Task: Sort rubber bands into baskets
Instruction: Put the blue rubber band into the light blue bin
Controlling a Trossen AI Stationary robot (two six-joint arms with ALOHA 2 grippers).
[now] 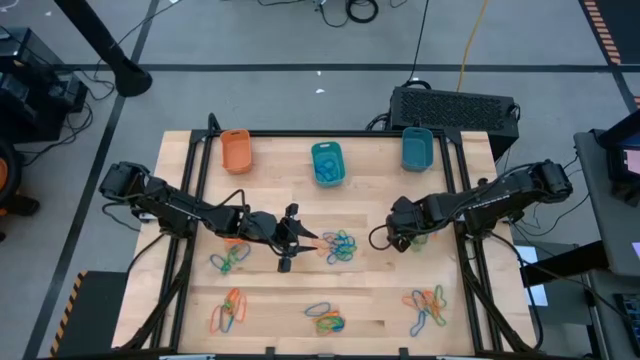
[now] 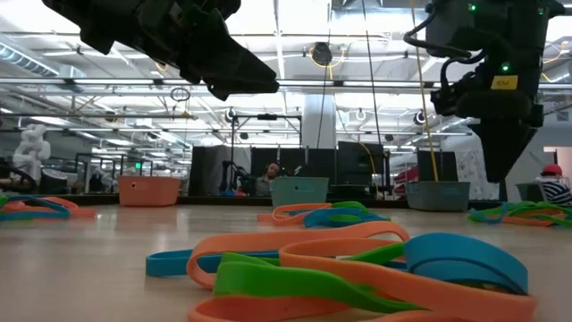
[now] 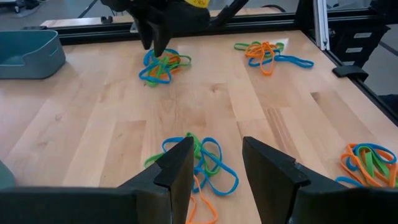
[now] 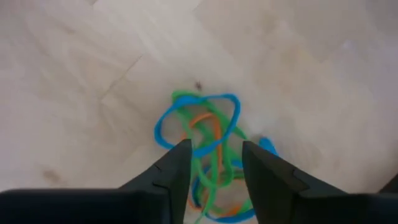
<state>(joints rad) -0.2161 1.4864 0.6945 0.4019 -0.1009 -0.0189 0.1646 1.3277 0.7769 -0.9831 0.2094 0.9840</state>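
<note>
The wooden table [image 1: 370, 290] carries three baskets along its far edge: an orange basket [image 1: 236, 149] toward the left arm's side, a teal basket [image 1: 327, 162] in the middle and a second teal basket [image 1: 416, 148] toward the right arm's side. Rubber bands lie in loose tangles of orange, blue and green nearer than the baskets. The middle pile [image 1: 340, 245] sits straight in front of the middle teal basket, and three more piles lie closer to the near edge of the table. The left gripper [image 1: 297, 240] hovers just beside the middle pile, on the orange basket's side of it; in the left wrist view its fingers [image 3: 177, 168] stand apart with a clear gap above the blue and green bands, and nothing is held between them. The right gripper [image 1: 405, 237] hangs over a small tangle [image 4: 202, 146] in front of the second teal basket; its fingers [image 4: 177, 165] are likewise spread, straddling the bands below without gripping any.
</note>
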